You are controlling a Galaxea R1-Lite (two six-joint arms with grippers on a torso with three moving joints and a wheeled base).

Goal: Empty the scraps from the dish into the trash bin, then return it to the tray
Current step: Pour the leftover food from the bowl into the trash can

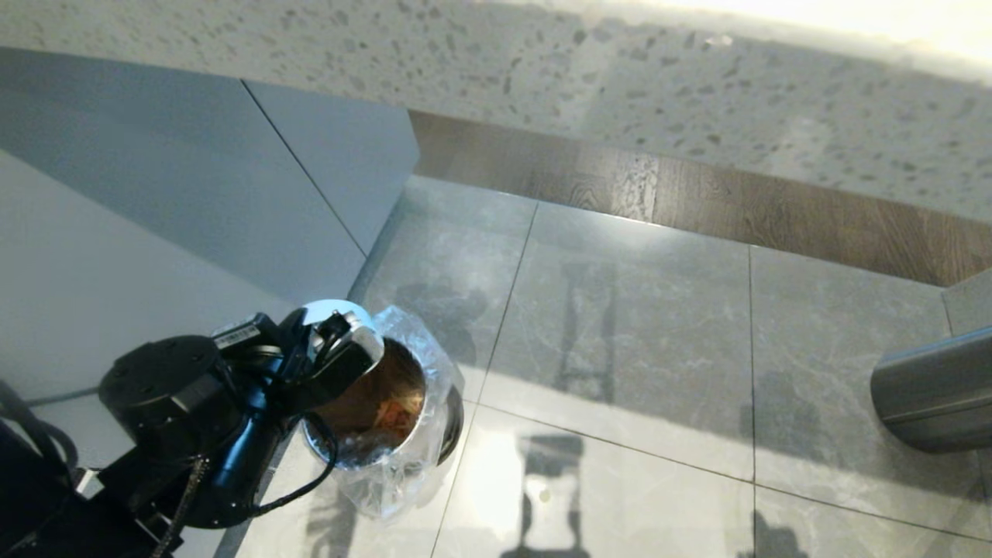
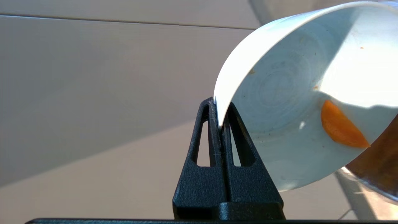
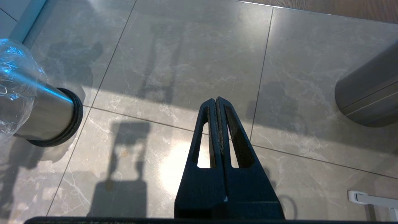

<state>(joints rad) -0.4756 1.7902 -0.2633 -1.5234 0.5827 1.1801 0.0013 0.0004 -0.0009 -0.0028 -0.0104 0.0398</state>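
Note:
My left gripper (image 2: 219,119) is shut on the rim of the light-blue dish (image 2: 289,93), one finger inside and one outside. The dish (image 1: 325,310) is tipped steeply over the mouth of the shiny metal trash bin (image 1: 430,403) with its clear liner. One orange scrap (image 2: 340,129) still clings to the dish's lower inside wall, next to the bin's brown inside (image 2: 379,161). Orange and pale scraps (image 1: 395,415) lie inside the bin. My right gripper (image 3: 216,101) hangs shut and empty above the floor tiles, right of the trash bin (image 3: 40,112). The tray is out of view.
A larger dark-grey cylindrical bin (image 1: 938,387) stands at the right edge. Pale cabinet panels (image 1: 194,194) rise just left of the trash bin. A wooden strip (image 1: 697,201) and a speckled surface lie beyond the grey floor tiles (image 1: 620,325).

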